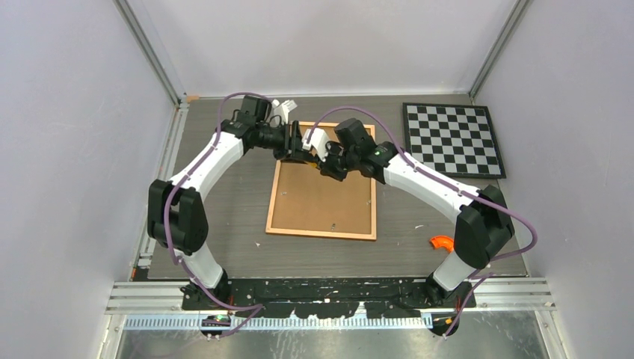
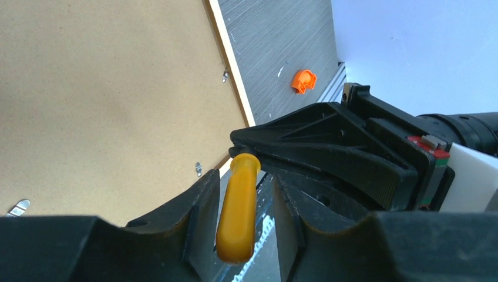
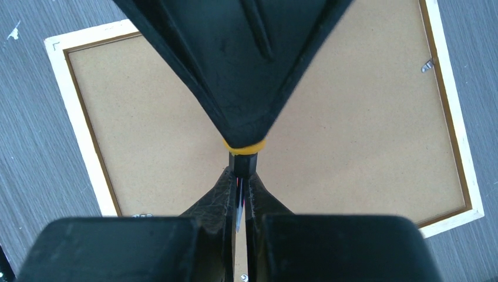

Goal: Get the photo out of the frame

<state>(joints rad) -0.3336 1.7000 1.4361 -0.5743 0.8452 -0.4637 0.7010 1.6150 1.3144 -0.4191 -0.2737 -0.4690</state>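
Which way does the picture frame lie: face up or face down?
Face down: the frame lies flat, showing its brown fibreboard back and small clips.

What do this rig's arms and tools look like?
The left arm and right arm have white link shells, bulky black joints and a looping purple cable each. The left tool and right tool have black, wedge-shaped fingers. A red-and-green strip marks the right wrist.
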